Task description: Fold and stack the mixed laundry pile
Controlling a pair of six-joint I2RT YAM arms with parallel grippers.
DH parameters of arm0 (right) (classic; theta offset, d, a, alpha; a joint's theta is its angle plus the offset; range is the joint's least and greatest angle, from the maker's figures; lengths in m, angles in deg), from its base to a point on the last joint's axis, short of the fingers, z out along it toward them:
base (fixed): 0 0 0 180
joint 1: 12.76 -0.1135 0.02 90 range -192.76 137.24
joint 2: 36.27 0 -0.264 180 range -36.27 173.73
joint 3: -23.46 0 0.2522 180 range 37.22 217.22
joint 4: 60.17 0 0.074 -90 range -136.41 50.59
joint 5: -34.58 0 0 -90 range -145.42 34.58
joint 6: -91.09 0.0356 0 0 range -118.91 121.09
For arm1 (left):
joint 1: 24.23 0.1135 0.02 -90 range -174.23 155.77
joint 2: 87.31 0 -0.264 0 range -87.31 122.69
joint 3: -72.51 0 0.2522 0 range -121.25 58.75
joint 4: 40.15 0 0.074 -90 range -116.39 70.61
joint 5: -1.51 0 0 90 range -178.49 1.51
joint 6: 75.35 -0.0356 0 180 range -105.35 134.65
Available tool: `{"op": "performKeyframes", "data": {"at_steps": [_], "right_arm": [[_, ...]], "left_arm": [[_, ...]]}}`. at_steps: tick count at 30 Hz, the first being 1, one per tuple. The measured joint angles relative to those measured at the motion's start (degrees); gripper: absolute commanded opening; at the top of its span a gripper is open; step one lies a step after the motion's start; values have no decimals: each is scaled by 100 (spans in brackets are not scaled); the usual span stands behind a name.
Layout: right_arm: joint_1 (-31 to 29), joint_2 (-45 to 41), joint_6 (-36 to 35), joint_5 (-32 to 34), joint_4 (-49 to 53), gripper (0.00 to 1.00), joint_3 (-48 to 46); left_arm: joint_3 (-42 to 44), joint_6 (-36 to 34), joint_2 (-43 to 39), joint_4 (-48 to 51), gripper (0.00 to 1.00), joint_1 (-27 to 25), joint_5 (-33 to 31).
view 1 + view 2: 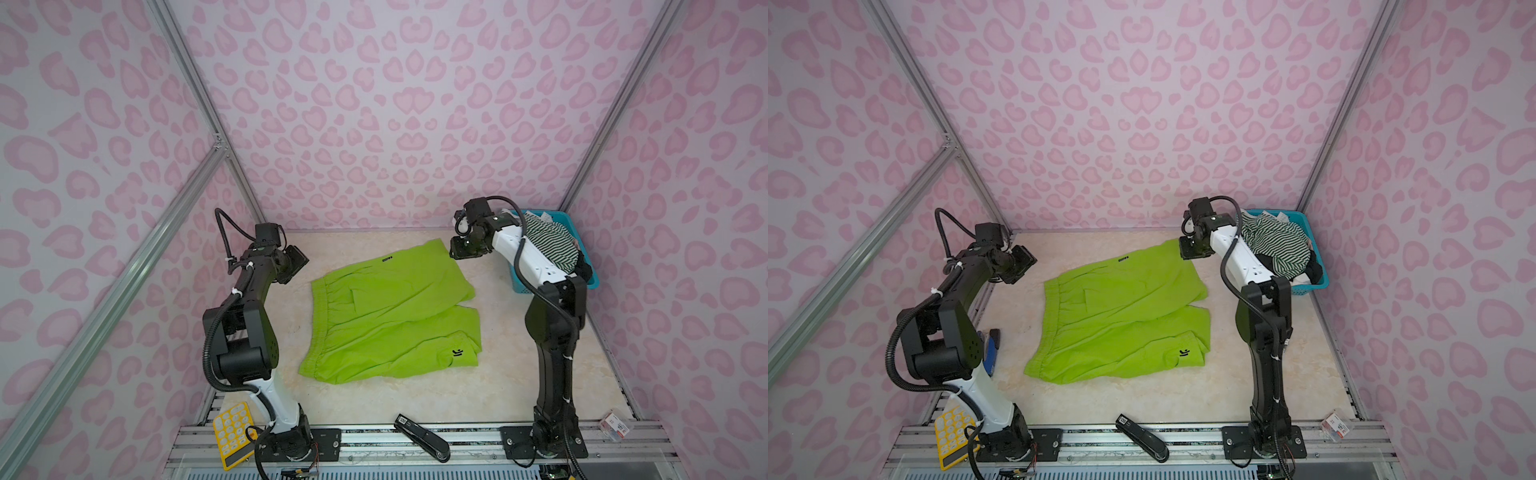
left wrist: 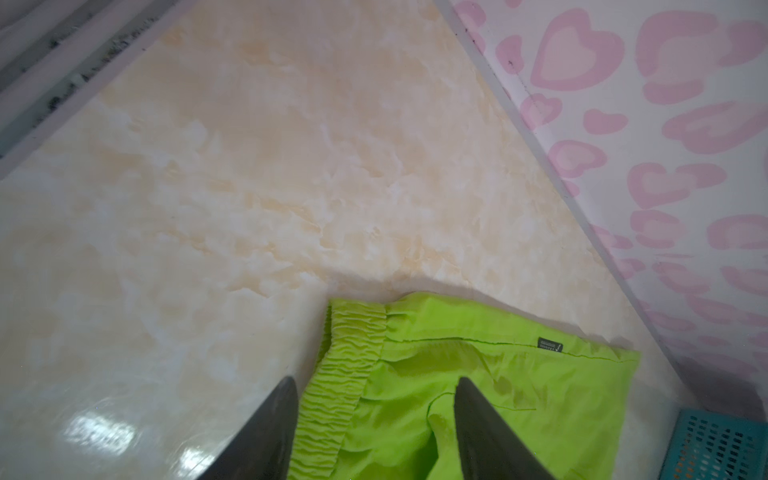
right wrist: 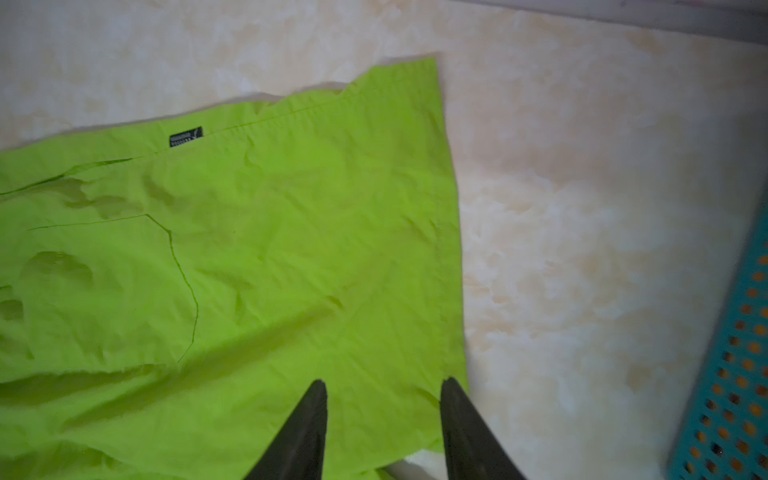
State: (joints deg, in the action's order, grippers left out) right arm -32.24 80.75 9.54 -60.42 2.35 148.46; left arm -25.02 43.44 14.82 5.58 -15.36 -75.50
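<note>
Lime-green shorts (image 1: 395, 307) (image 1: 1121, 316) lie spread flat on the marble tabletop, with the elastic waistband to the left and a small black logo on the near leg. My left gripper (image 1: 296, 262) (image 2: 376, 379) hovers open over the far waistband corner (image 2: 353, 332), holding nothing. My right gripper (image 1: 457, 249) (image 3: 384, 380) is open above the far leg's hem (image 3: 449, 249), also holding nothing. The rest of the mixed laundry pile, a green-and-white striped top (image 1: 548, 245) (image 1: 1279, 245) on black clothes (image 1: 1314, 270), fills the teal basket (image 1: 557, 216) behind my right arm.
The basket (image 3: 731, 374) stands at the back right corner against the pink heart-patterned walls. On the front rail lie a yellow calculator (image 1: 232, 434), a black stapler (image 1: 422, 436) and a small box (image 1: 615, 426). A blue object (image 1: 990, 345) sits behind my left arm.
</note>
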Motion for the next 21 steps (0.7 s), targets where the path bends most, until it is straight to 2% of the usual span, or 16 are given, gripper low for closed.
{"op": "performKeyframes", "data": {"at_steps": [4, 11, 15, 21], "right_arm": [[-9, -1462, 175, 44, -354, 57, -1858], [-363, -3764, 905, -354, -490, 59, -4894], [-667, -4496, 1215, -754, -527, 59, -5939], [-688, -4863, 1652, -1091, -837, 58, -6985]], "left_arm": [[623, -131, -782, 356, 60, -308, -365], [2393, 92, -2000, 992, 57, -892, -1069], [3134, 376, -2634, 1261, 56, -1158, -1325], [3657, 802, -3381, 1567, 57, -1246, -1587]]}}
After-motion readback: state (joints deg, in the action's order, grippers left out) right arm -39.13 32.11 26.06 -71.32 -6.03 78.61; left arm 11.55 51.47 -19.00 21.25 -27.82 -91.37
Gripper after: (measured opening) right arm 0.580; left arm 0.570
